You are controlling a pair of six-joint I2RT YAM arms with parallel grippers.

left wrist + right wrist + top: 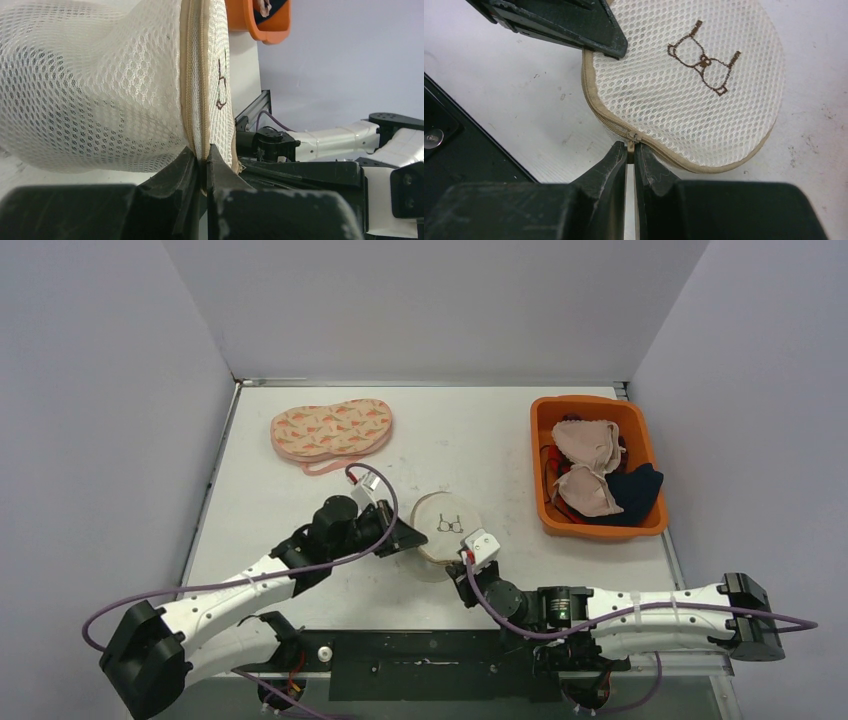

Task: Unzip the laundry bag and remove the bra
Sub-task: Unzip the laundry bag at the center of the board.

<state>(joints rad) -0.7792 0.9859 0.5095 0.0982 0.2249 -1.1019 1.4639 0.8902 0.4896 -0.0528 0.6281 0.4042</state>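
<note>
The mesh laundry bag (447, 523) lies near the front of the counter (470, 430), and its zip looks closed. The right jaws pinch the zipper pull (630, 144), and the left jaws clamp the bag's seam. Unzipping it and taking out the bra are both left to do.

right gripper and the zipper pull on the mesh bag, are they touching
Touching. The right wrist view shows the right gripper shut on the zipper pull at the seam of the laundry bag, with no gap between them.
</note>
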